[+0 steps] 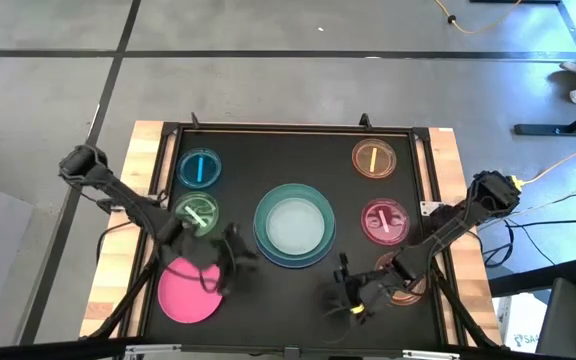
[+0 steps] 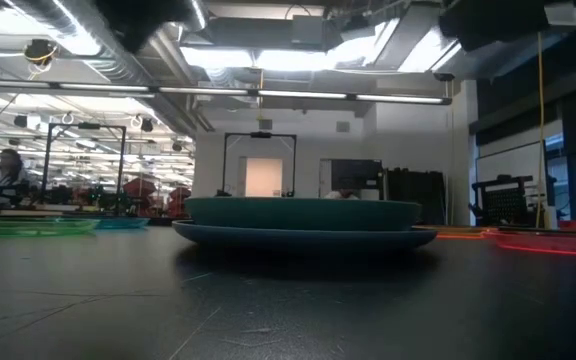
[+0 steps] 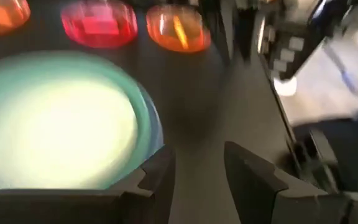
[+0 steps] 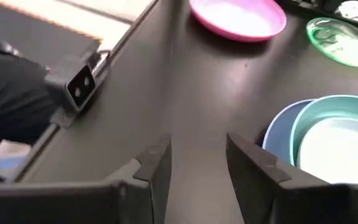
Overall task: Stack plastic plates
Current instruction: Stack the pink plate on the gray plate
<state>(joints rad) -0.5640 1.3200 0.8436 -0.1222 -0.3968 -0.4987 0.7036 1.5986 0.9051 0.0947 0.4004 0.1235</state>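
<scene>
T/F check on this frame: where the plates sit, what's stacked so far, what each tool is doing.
1. A stack of plates sits mid-table, a teal plate on a light blue plate. True.
2. The pink plate is on top of that stack. False: it lies flat on the table near the front left, apart from the stack.
3. The left tool grips a plate. False: its fingers are open over bare table beside the stack.
4. The right tool is open and empty. True.
5. The small orange dish is at the back right. True.
6. The small blue dish is nested in the green dish. False: they lie side by side, apart.
</scene>
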